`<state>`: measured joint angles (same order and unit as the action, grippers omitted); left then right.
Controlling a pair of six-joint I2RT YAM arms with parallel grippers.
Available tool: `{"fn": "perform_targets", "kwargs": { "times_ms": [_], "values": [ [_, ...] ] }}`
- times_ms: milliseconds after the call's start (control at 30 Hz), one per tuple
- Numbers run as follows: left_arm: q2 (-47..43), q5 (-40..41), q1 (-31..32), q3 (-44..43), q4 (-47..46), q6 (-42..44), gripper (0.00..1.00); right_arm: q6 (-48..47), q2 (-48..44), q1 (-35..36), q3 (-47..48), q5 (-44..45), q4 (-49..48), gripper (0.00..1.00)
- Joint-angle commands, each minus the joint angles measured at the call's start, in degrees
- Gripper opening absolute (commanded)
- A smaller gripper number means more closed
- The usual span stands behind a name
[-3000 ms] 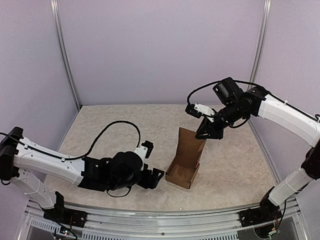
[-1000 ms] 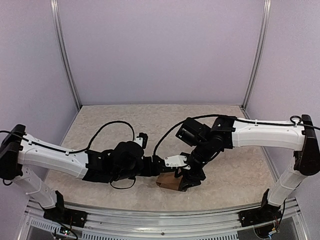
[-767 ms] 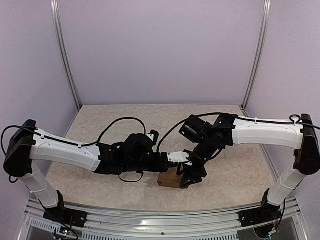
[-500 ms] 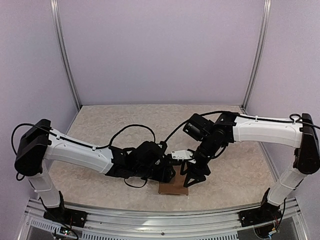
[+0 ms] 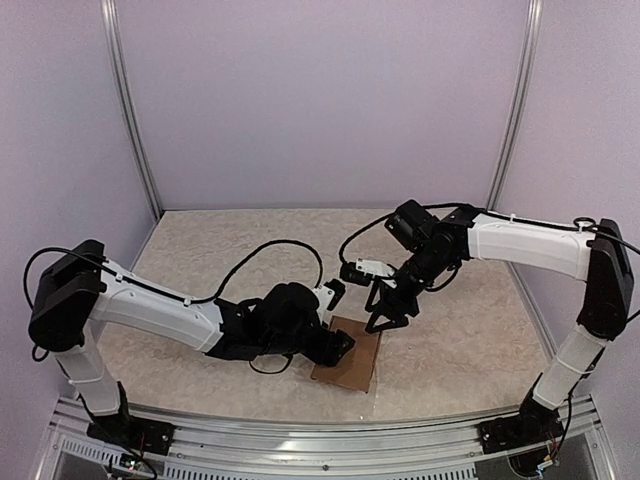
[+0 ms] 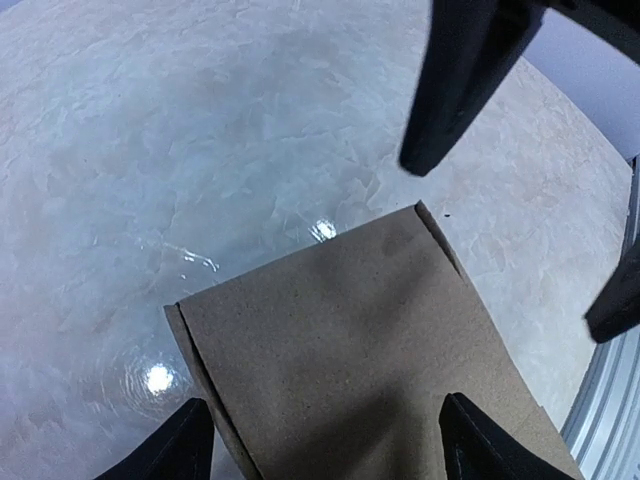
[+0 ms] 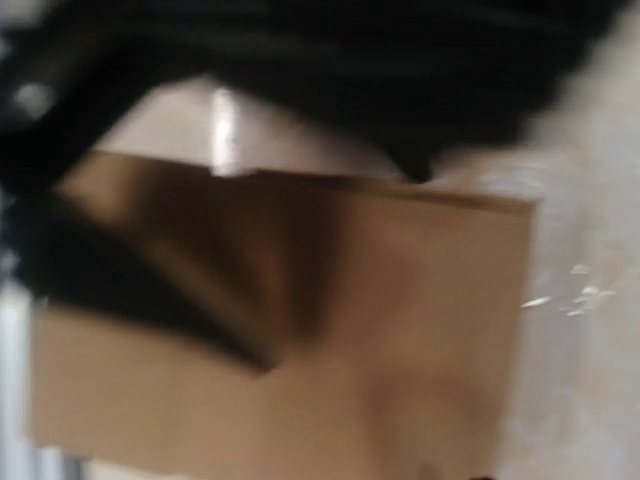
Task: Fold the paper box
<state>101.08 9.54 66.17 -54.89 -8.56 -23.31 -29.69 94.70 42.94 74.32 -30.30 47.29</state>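
The paper box (image 5: 352, 366) lies as a flat brown piece on the table near the front edge, between the two arms. My left gripper (image 5: 338, 346) is low over its left part, open. In the left wrist view its fingertips (image 6: 185, 445) stand wide apart, one at the left edge of the brown sheet (image 6: 340, 330) and the other over it. My right gripper (image 5: 385, 318) hangs open just above the box's far right corner, fingers pointing down with nothing between them. Both right fingers show in the left wrist view. The right wrist view is blurred and shows mostly the brown box (image 7: 380, 330).
The marbled table top (image 5: 230, 250) is enclosed by purple walls with metal posts (image 5: 130, 120). A metal rail (image 5: 300, 440) runs along the near edge just in front of the box. The left arm's black cable (image 5: 270, 250) loops above the table.
The box has gone from a small upright carton to a flat piece on the table. The right gripper has come down and to the left. The left arm has reached further right.
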Motion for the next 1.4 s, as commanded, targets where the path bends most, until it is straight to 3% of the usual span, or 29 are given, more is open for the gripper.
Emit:
{"fn": "perform_targets", "kwargs": {
  "times_ms": [0,233,600,833,1000,1233,1367],
  "values": [
    [-1.9,-5.0,-2.6,2.7,-9.7,10.3,0.76,3.4,5.5,-0.1,-0.9,2.4,-8.6,0.62],
    [-7.6,-4.1,-1.9,7.1,-11.5,13.2,0.76,4.7,11.4,-0.1,-1.8,4.1,-9.7,0.62],
    [-28.2,12.8,12.0,23.8,-10.6,1.3,0.77,5.2,15.1,-0.1,-2.9,4.8,-9.1,0.6],
    [-26.8,21.8,14.6,23.1,-2.5,-11.5,0.76,6.2,17.3,-1.1,-1.7,0.8,-7.6,0.46],
    [-27.2,24.1,15.9,23.7,-0.6,-17.8,0.76,7.4,19.2,-6.7,-0.7,-7.9,-5.3,0.37],
    [-29.7,26.3,17.1,25.7,-1.0,-16.1,0.78,3.1,17.6,-10.3,0.9,-18.7,0.1,0.5],
    [-30.9,27.5,17.0,27.1,-1.6,-15.0,0.79,2.2,14.3,-10.3,3.3,-20.7,1.9,0.55]
  ]
}}
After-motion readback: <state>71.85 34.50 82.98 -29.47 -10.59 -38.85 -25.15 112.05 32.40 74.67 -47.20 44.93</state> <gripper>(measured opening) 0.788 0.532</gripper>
